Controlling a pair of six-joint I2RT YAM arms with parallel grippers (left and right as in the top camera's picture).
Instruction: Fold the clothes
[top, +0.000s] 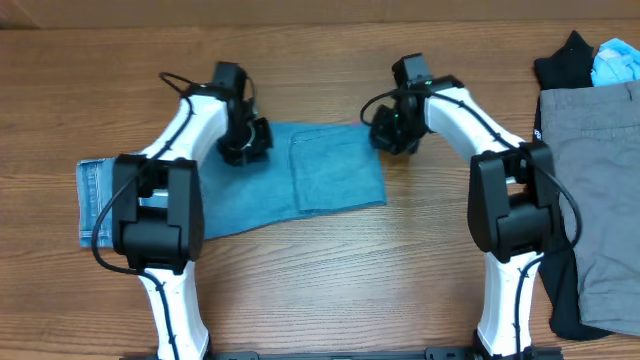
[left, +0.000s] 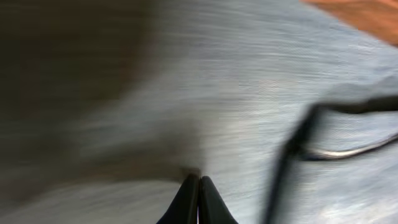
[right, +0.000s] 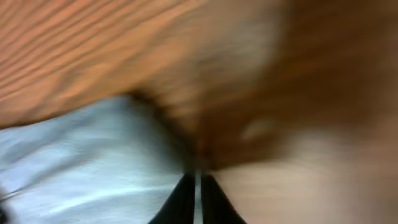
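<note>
The light blue denim jeans (top: 330, 170) lie folded into a long band across the middle of the table, waistband end at the left (top: 95, 200). My left gripper (top: 245, 148) hangs over the band's far edge. In the left wrist view its fingers (left: 199, 180) are pressed shut just above blurred denim (left: 236, 93), with nothing visible between them. My right gripper (top: 390, 135) is at the band's far right corner. In the right wrist view its fingers (right: 197, 180) are shut, with the denim edge (right: 93, 155) to their left and bare wood to their right.
Grey trousers (top: 590, 200) lie spread at the right edge over a black garment (top: 565, 65), with a light blue bundle (top: 615, 62) at the far right corner. A black cable (left: 292, 149) crosses the left wrist view. The wooden table (top: 400, 280) shows in front of the jeans.
</note>
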